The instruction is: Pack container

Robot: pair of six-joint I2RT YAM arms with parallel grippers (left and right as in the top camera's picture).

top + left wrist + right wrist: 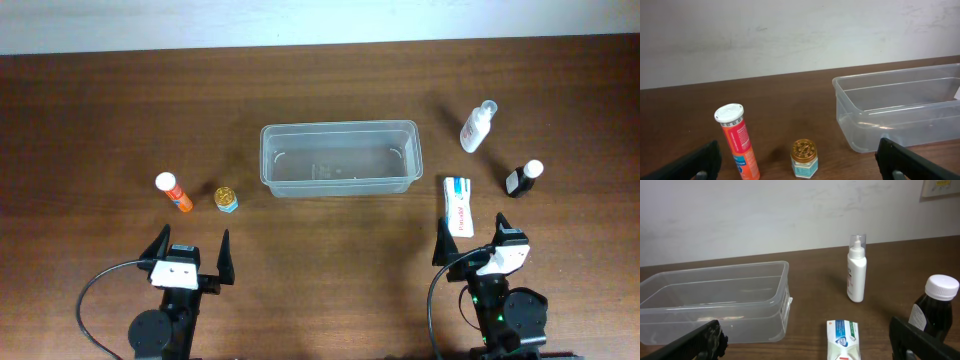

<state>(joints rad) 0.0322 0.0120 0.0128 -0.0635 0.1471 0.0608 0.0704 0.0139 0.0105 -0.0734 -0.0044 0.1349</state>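
While both arms sit at the near table edge, stock reads: one container (pixel 340 127), clear plastic, centre of the wooden table (pixel 90 120); orange tube (pixel 174 193) and gold-lidded jar (pixel 227 200) to its left (both standing, just apart); white pump bottle (pixel 478 127), dark white-capped bottle (pixel 523 179) and toothpaste box (pixel 458 206) to its right. Left gripper (pixel 194 236): jaws spread wide, holding nothing. Right gripper (pixel 472 229): likewise spread, box just ahead.

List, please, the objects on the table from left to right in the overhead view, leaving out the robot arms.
orange tube → gold-lidded jar → container → toothpaste box → white spray bottle → dark bottle
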